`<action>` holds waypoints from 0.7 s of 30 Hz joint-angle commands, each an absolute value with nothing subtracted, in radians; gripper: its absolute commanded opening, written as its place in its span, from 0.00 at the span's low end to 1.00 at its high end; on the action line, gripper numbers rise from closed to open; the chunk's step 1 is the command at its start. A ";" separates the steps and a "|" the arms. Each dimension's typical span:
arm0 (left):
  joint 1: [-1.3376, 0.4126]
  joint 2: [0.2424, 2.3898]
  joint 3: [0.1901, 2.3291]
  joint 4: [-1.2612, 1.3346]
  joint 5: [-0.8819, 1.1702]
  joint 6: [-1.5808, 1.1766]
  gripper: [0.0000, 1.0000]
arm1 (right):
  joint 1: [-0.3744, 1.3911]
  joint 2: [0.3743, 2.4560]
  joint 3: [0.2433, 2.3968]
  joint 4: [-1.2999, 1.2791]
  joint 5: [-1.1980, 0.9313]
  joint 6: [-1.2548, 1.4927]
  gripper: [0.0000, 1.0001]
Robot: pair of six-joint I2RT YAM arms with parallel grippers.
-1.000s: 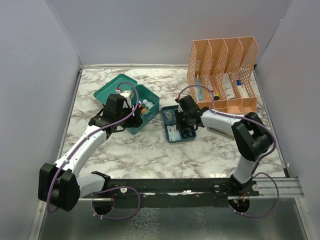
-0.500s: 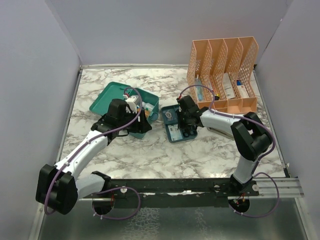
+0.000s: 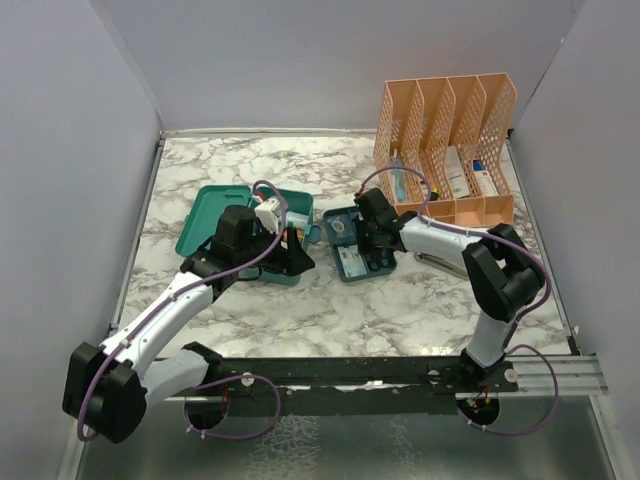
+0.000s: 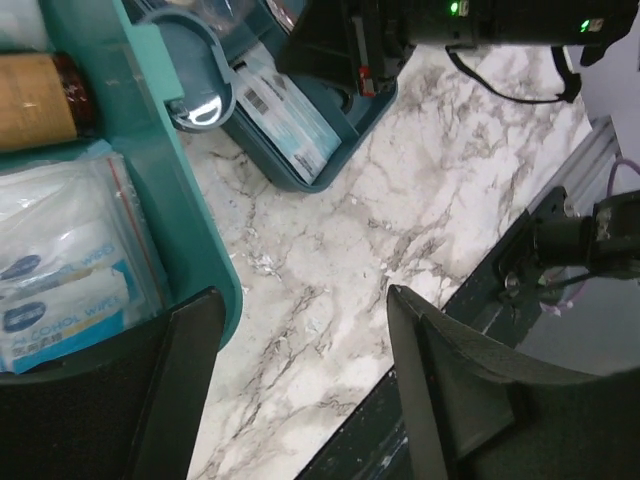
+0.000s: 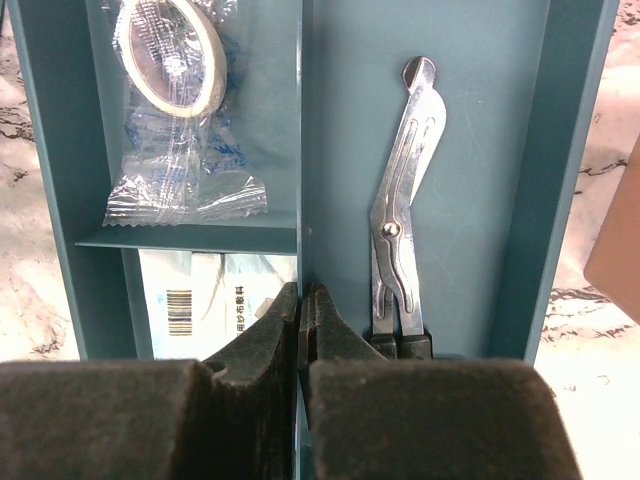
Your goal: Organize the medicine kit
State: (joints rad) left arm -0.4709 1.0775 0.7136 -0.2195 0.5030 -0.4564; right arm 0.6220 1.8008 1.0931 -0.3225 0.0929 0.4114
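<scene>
At table middle, medicine kit (image 3: 205,220): lies open a little left of centre, lid side toward the left edge as it seems; insert tray (image 3: 335,268) out of the box, just beside it on the right.
Left gripper (image 4: 300,300): fingers spread at the kit's right wall, one close against that wall, the other over bare table (image 4: 330,230); pinching nothing.
Right gripper (image 5: 303,300): fingers pressed together on the thin middle divider of the tray, as far as can be seen.
Handling, kit: probably light, stiff thin plastic, smooth and a bit slippery; likely to slide on the marble if pushed; better taken by a side wall or rim than by the hinged lid.
Handling, tray: shallow and light; divider offers a good hold, but could tip when lifted from one end with the scissors (image 5: 400,200) inside.
Contents: tape roll (image 5: 165,45) in crinkled wrap, bag of wipes (image 4: 70,290), brown bottle (image 4: 35,100); all small and loose.
Writing: "ALCOHOL WIPE" on the bag; barcode and small Chinese characters on a white packet (image 5: 200,295), too small to read; no brand legible.
</scene>
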 commanded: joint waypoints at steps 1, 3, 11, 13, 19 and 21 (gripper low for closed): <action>-0.476 0.925 0.733 -0.281 0.354 -0.426 0.73 | 0.624 1.771 1.145 -0.367 0.112 0.431 0.01; -0.476 0.852 0.738 -0.320 0.255 -0.414 0.77 | 0.624 1.755 1.169 -0.399 0.124 0.451 0.01; -0.475 0.642 0.726 -0.470 -0.164 -0.481 0.88 | 0.624 1.717 1.291 -0.533 0.164 0.515 0.01; -0.476 0.638 0.711 -0.471 -0.207 -0.510 0.92 | 0.624 1.708 1.313 -0.554 0.174 0.529 0.01; -0.473 0.828 0.832 -0.460 -0.295 -0.439 0.98 | 0.624 1.689 1.349 -0.578 0.183 0.530 0.01; -0.464 0.916 0.880 -0.465 -0.273 -0.429 0.99 | 0.624 1.690 1.367 -0.601 0.178 0.530 0.01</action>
State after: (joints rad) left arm -0.4728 0.7849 0.7815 -0.4587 -0.2104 -0.4637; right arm 0.6220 1.7199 1.3155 -0.5526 0.1463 0.5117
